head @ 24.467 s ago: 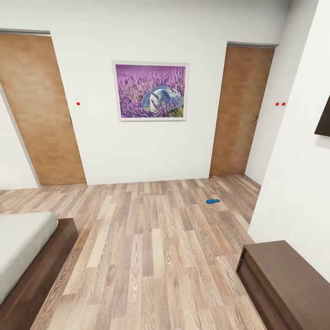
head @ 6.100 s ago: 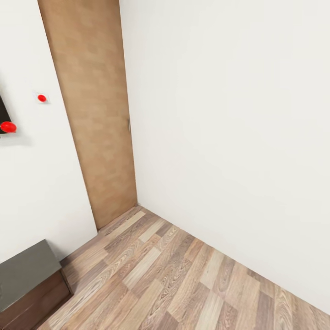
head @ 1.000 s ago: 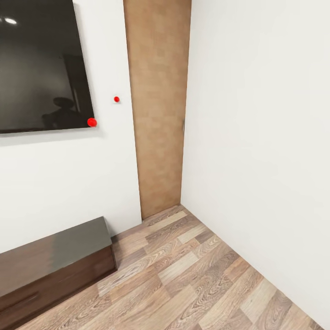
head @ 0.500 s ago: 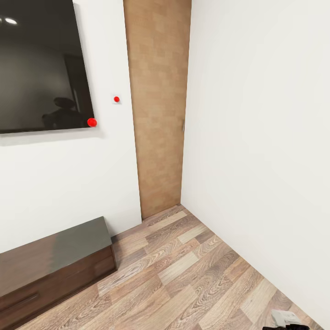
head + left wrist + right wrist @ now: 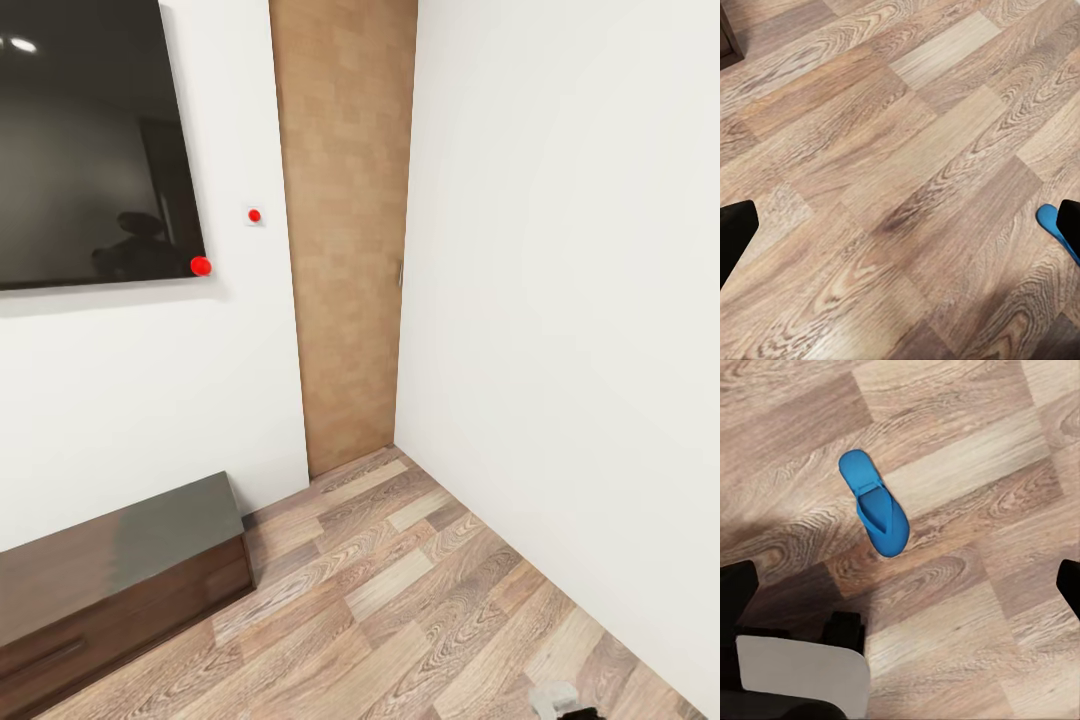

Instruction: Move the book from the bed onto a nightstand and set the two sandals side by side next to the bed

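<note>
The robot faces a corner of the bedroom: white walls [image 5: 560, 300], a brown wooden door [image 5: 345, 230] and a grey-brown plank floor [image 5: 400, 600]. A dark wall-mounted screen [image 5: 90, 150] hangs above a long dark brown dresser [image 5: 120, 570]. The head view is unchanged over the last second, so the base is stationary.

What has changed: a grey part of the right arm [image 5: 553, 697] has entered at the bottom edge of the head view and shifted leftward within half a second (judged as the start of a reach).

One blue sandal [image 5: 874, 511] lies flat on the floor below the right gripper [image 5: 900, 592], well apart from it. The fingers [image 5: 735, 585] stand wide apart, holding nothing. The left gripper [image 5: 900, 225] is likewise spread and empty, with the sandal's tip [image 5: 1050, 221] at one finger's edge
</note>
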